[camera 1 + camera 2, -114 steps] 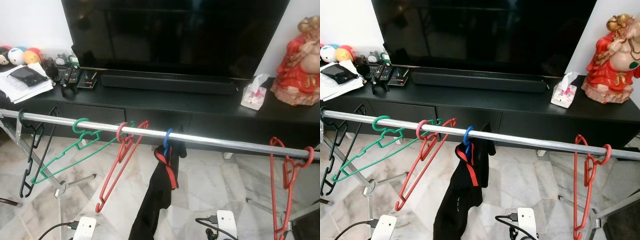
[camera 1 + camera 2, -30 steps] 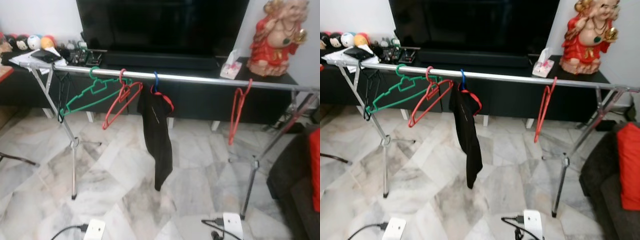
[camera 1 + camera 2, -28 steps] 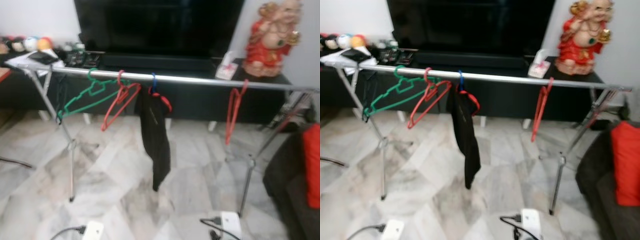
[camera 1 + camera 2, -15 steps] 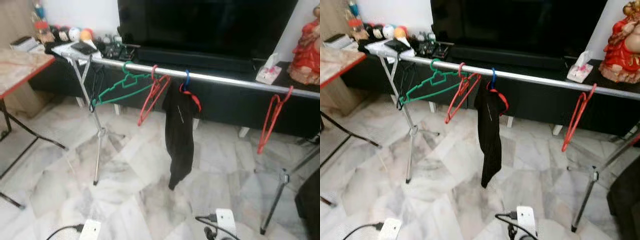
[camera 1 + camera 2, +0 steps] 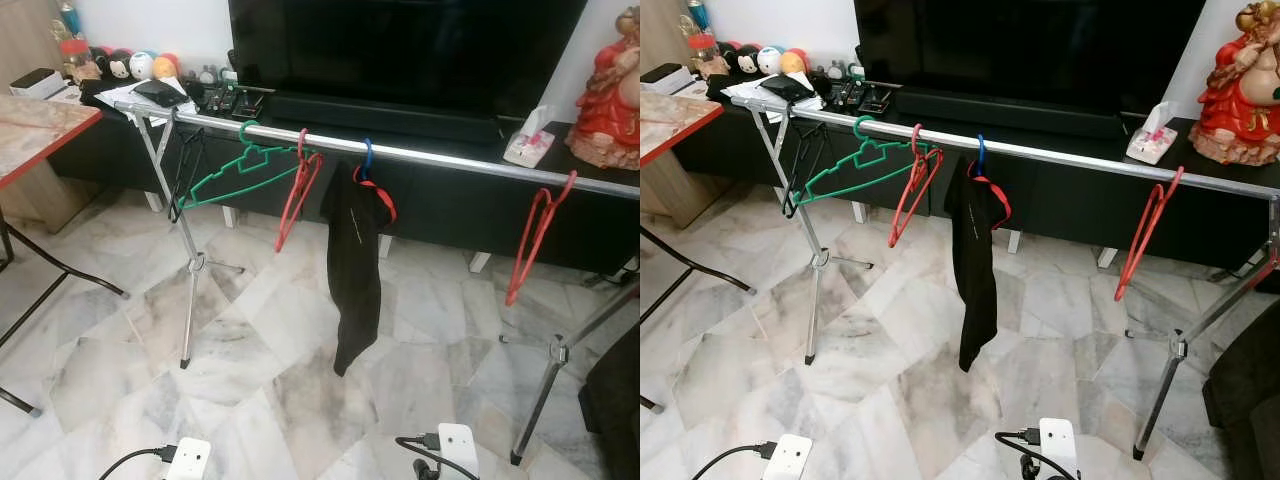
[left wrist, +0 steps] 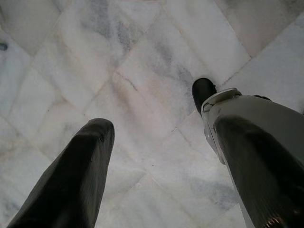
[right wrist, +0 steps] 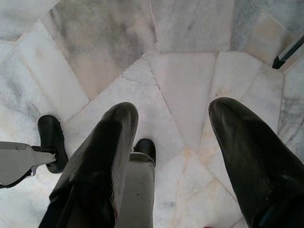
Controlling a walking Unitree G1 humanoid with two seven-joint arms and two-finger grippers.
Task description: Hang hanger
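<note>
**Chrome rail loaded, both arms hanging idle**

Chrome is what catches the eye: a long silver rail (image 5: 430, 157) on splayed legs runs across the room in front of a low black TV cabinet (image 5: 450, 200). Along it, from the robot's left, hang a black hanger (image 5: 182, 175), a green hanger (image 5: 245, 172), a red hanger (image 5: 296, 190), then a blue hanger (image 5: 367, 160) carrying a black garment (image 5: 356, 262) with red trim that droops almost to the marble floor (image 5: 250, 340). Well apart, near the rail's right end, a second red hanger (image 5: 535, 232) hangs tilted.

Behind the rail stand a big dark television (image 5: 400, 50), a tissue box (image 5: 527, 148) and a red figurine (image 5: 610, 95); remotes, papers and small round toys crowd the cabinet's left end. A wooden-topped desk (image 5: 35, 120) with black legs sits off to the left. The white pieces with cables nearest the view are parts of the robot's own arms.

Down by the legs, the left gripper (image 6: 161, 161) points at the tiles, jaws wide apart with nothing between them. The right gripper (image 7: 175, 142) is likewise spread and holds nothing.
</note>
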